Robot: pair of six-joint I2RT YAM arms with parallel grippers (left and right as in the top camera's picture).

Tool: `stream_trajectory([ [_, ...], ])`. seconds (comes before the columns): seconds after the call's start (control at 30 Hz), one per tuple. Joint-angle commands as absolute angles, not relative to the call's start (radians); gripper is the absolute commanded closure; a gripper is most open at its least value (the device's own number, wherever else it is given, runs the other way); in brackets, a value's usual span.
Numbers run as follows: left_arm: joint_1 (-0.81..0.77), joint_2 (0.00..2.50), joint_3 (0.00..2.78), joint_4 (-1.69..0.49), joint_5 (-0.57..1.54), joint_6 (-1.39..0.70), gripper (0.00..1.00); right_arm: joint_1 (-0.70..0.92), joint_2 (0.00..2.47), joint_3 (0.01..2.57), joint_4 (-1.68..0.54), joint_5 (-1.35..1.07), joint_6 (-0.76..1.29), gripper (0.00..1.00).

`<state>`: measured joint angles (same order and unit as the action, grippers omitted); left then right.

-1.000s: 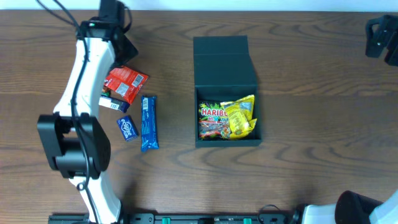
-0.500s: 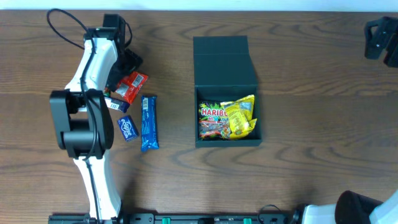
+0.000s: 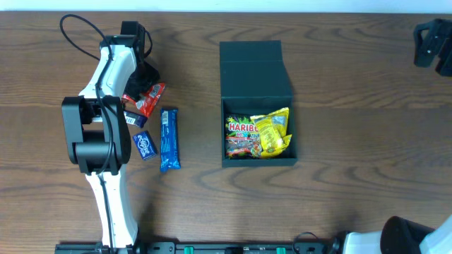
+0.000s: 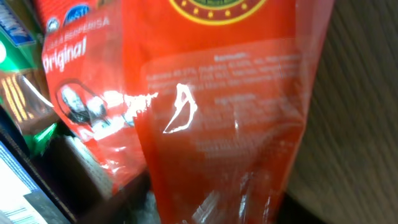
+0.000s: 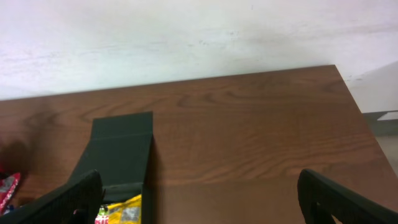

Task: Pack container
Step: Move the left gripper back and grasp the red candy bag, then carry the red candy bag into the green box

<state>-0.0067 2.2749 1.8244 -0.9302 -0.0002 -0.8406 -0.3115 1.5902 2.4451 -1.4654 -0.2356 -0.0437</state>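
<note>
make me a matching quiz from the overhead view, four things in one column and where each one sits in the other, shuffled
Things:
1. red packet
2. long blue bar
3. yellow packet
4. lid flap

Places:
a. inside the container, on its right side
b. swung open, behind the container's back wall
c. loose on the table, the snack nearest the container's left wall
d. loose on the table, partly under the left arm

Pairs: 1-d, 2-c, 3-a, 4-b

We see a dark brown wood-grain table (image 3: 353, 176) filling the frame, with a plain white wall (image 5: 186, 31) along the top.
</note>
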Motion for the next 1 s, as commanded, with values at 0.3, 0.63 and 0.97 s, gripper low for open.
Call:
stream_trajectory([
  [0.3, 0.007, 2.304, 1.829, -0.992, -0.071, -0.784, 0.94, -0.320, 1.596, 2.452, -1.459, -0.239, -0.031, 0.01],
  [0.63, -0.053, 2.210, 2.027, -1.144, -0.206, -0.677, 0.94, -0.320, 1.595, 2.452, -1.450, -0.239, -0.031, 0.01],
  [0.97, -0.364, 2.068, 2.064, -1.264, -0.243, -0.605, 0.94, -0.321, 1.595, 2.452, -1.446, -0.205, -0.031, 0.01],
])
